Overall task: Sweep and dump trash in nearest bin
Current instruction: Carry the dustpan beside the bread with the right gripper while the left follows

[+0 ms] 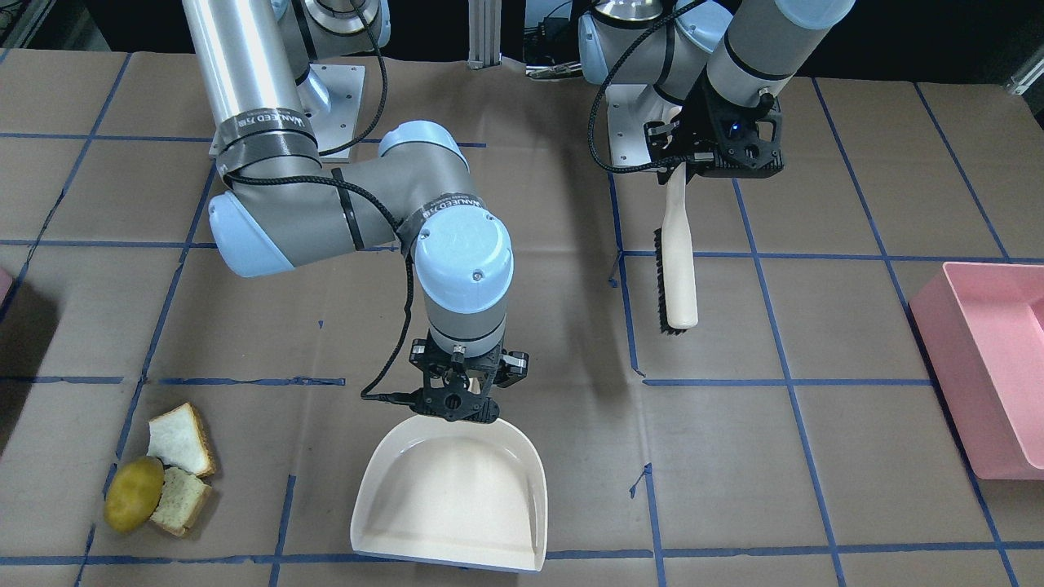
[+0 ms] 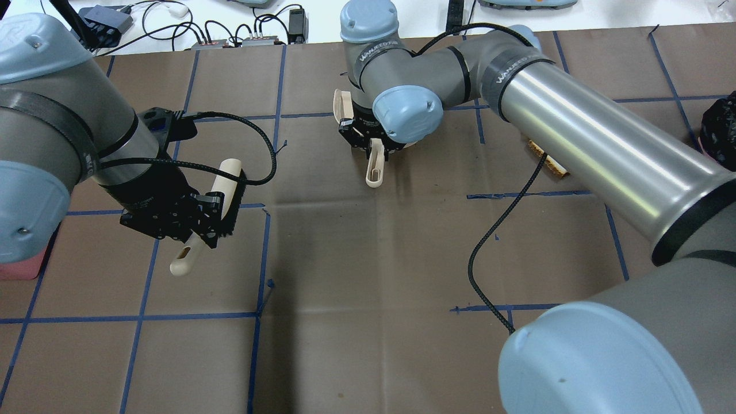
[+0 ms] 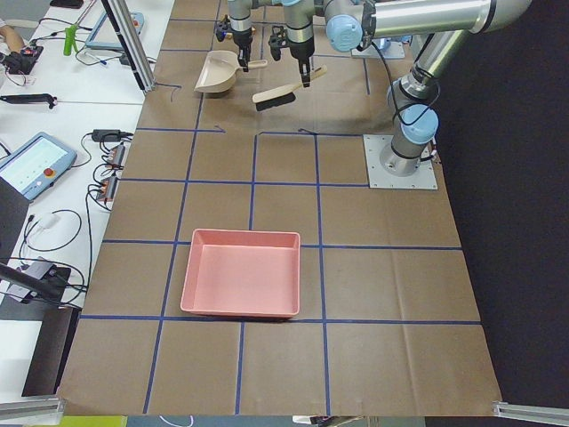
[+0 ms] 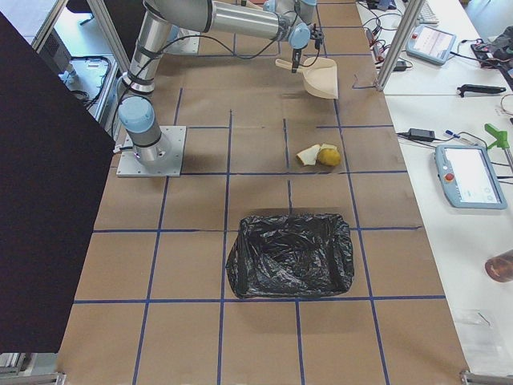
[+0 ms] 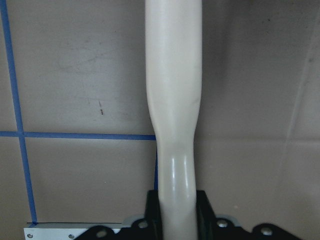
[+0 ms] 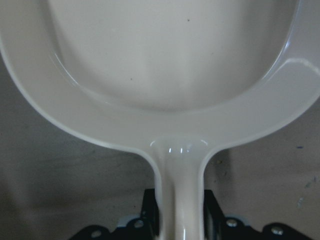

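Two toy bread slices (image 1: 181, 440) (image 1: 181, 501) and a yellow-green fruit (image 1: 133, 493) lie together on the table; they also show in the exterior right view (image 4: 319, 155). My right gripper (image 1: 465, 387) is shut on the handle of a cream dustpan (image 1: 453, 497), well to the side of the trash. My left gripper (image 1: 677, 159) is shut on the handle of a cream brush (image 1: 677, 269), held far from the trash. The nearest bin shows as a thin pink sliver (image 1: 3, 285) with a dark shadow; the exterior right view shows it lined with a black bag (image 4: 288, 255).
A large pink tub (image 1: 950, 367) stands at the table's end on my left arm's side, also seen in the exterior left view (image 3: 240, 311). Blue tape lines grid the brown table cover. Cables and devices lie beyond the far edge.
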`<state>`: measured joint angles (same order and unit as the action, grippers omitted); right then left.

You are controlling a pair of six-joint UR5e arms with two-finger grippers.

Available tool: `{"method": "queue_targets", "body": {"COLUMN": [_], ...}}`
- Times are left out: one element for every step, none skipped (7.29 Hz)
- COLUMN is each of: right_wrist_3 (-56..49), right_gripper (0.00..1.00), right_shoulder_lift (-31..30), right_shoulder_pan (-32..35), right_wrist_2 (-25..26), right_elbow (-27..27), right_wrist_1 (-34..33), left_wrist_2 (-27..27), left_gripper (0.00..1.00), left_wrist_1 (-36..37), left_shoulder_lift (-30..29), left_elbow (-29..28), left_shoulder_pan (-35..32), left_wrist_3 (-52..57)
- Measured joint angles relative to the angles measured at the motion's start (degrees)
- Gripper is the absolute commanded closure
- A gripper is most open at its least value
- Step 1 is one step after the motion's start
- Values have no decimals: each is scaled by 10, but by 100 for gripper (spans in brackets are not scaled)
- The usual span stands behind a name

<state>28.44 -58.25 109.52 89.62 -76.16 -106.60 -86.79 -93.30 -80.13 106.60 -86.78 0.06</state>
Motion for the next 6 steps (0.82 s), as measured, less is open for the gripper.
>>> {"method": "queue_targets", "body": {"right_wrist_3": [-9, -28, -49, -76, -116, -163], "right_gripper": [94, 94, 94, 94, 94, 94], "right_shoulder_lift": [-9, -16, -24, -34, -50, -69], "right_shoulder_pan": [-14, -27, -38, -50, -68, -93], "right_wrist_2": [-1, -1, 0, 1, 3, 4], "right_elbow": [27, 50, 63, 67, 67, 67], "right_wrist_1": [43, 85, 116, 144, 176, 211], "left_wrist_2": [0, 1, 8, 22, 33, 38], "left_gripper": [100, 100, 100, 100, 100, 100], "left_wrist_1": [1, 2, 3, 3, 3, 5], "left_shoulder_lift": [-3, -6, -8, -9, -10, -11], "left_elbow": [-1, -1, -2, -3, -3, -5], "left_shoulder_pan": [0, -1, -3, -4, -8, -17], "left_wrist_3": [0, -2, -5, -15, -31, -43]}}
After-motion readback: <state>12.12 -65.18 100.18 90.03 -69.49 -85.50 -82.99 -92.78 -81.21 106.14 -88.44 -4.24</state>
